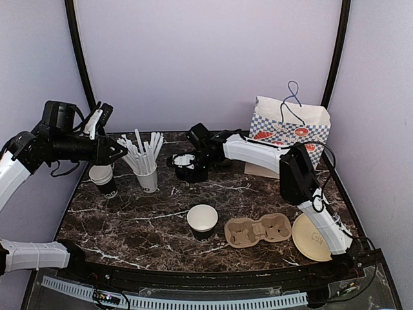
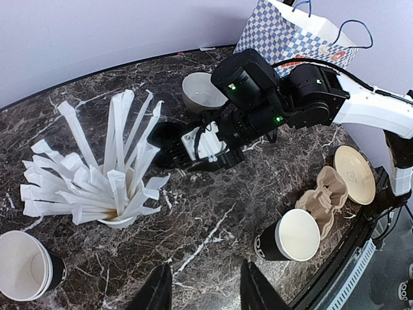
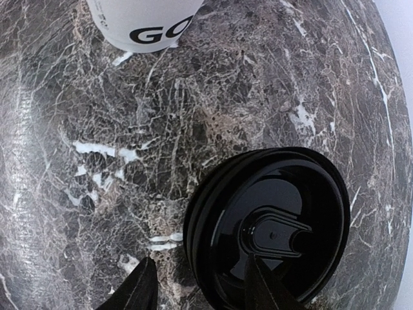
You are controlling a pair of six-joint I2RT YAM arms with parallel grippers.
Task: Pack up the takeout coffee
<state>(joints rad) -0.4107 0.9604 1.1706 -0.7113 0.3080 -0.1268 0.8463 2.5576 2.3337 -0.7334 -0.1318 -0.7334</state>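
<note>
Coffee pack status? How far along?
Done: nothing packed; the cardboard carrier sits empty and the open cup beside it has no lid. In hand: right end effector straddles the rim of the black lids, not yet clamped; left end effector hovers empty. Left: lid the cup, seat it in the carrier.

Our left arm (image 1: 29,255) and right arm (image 1: 253,151) wear smooth white shells between bulky black joints, with black cables (image 1: 334,160) looping alongside (small green lights (image 2: 232,86) glow on the right wrist housing). The left pincer (image 2: 203,290) and right pincer (image 3: 200,287) each carry two dark, tapering fingers (image 3: 139,287).
</note>
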